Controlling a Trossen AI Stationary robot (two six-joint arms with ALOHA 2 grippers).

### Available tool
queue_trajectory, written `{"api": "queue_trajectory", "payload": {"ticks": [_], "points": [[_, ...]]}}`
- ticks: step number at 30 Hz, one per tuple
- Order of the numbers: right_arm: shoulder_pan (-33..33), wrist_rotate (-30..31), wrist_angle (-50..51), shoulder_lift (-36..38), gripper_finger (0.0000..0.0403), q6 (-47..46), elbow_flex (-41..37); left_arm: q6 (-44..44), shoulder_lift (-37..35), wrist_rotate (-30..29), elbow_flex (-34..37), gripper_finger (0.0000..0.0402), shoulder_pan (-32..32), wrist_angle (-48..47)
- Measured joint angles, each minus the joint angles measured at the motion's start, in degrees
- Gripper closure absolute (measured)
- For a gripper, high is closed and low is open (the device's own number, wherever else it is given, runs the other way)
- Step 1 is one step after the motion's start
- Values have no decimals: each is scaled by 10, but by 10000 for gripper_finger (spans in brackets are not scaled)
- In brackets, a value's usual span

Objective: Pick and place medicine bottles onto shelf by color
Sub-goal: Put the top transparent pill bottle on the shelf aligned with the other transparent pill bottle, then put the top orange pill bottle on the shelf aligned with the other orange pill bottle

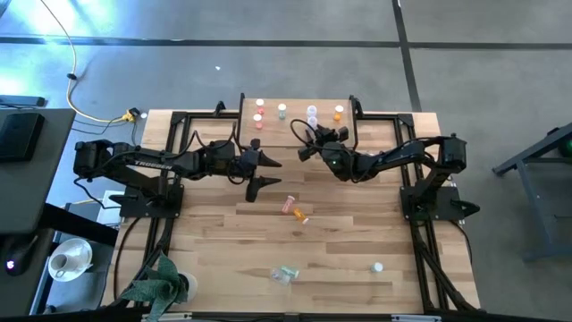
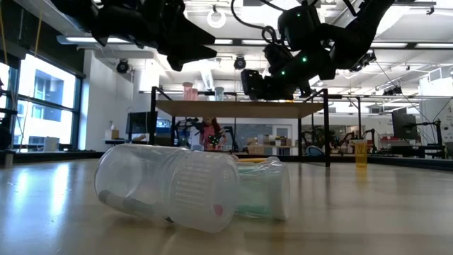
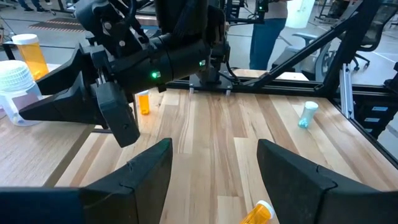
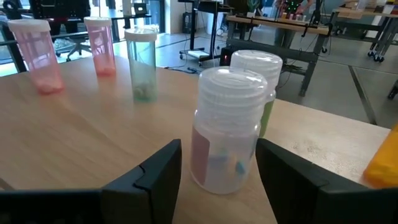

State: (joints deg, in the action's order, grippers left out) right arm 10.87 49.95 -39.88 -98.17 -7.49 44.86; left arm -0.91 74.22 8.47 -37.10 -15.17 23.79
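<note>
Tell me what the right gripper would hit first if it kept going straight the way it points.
Most likely the clear bottle standing on the shelf: it sits right between the open right gripper's fingers, just ahead, with a second white-capped bottle behind it.

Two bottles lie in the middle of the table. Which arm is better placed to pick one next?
Probably the left. The left gripper is open and nearest the pink bottle and orange bottle. The right gripper is open at the shelf.

A grey concrete floor (image 1: 500,54) surrounded the plank table (image 1: 340,259). Tall windows (image 2: 39,106) lit the room's left side. Ceiling lights (image 2: 417,46) glowed overhead.
</note>
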Motion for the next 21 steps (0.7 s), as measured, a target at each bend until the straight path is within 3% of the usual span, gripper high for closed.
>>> {"api": "queue_trajectory", "payload": {"ticks": [15, 21], "points": [[-33, -7, 14, 83, 205, 49, 1, 0, 0, -1, 0, 179, 0, 0], [-78, -7, 97, 154, 205, 84, 1, -4, 0, -1, 0, 179, 0, -10]]}}
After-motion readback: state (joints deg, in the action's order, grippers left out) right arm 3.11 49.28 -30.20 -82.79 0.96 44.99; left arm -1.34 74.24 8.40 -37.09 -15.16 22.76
